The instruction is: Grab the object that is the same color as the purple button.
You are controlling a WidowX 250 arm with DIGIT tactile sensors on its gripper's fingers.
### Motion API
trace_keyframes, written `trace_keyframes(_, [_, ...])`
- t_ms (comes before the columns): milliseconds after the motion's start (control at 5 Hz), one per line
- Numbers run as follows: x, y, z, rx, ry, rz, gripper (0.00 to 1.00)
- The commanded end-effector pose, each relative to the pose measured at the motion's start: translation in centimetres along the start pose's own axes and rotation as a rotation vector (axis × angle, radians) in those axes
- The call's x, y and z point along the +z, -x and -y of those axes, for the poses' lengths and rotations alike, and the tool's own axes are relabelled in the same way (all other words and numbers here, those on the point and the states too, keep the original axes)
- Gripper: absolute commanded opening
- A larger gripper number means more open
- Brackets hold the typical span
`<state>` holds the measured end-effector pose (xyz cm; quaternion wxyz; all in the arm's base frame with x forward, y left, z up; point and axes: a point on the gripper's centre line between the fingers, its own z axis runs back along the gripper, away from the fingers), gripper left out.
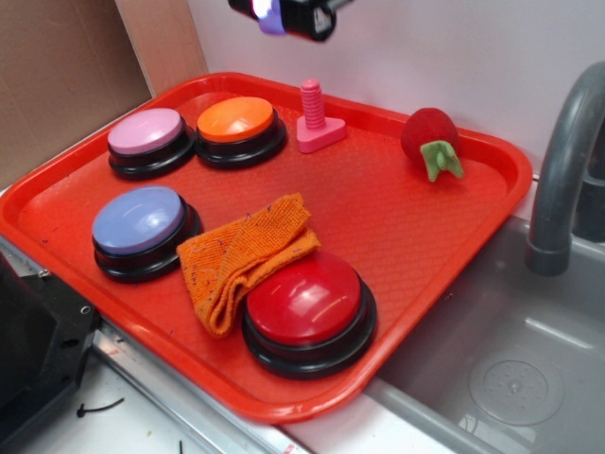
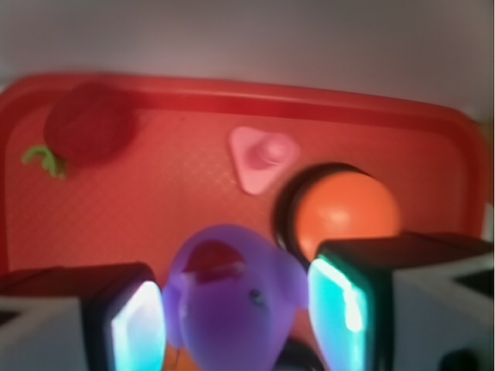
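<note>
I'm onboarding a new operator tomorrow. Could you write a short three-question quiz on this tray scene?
1. True or false: the tiny purple rubber duck sits between the end effector pads.
2. How many round push buttons are on the red plastic tray?
3. Which lies between the blue-purple button and the red button? A) pink plastic bolt B) orange knitted cloth C) red plush strawberry

Key: 1 true; 2 four; 3 B, the orange knitted cloth.
</note>
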<state>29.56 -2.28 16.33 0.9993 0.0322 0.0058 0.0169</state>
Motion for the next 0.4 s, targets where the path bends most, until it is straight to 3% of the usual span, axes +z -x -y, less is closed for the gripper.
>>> trace_keyframes(0, [6.5,2.8,-1.1,0.194,-0.015,0.140,0.00])
trace_keyframes(200, [5.5,2.8,-1.1,0.156,0.006,0.129,0.00])
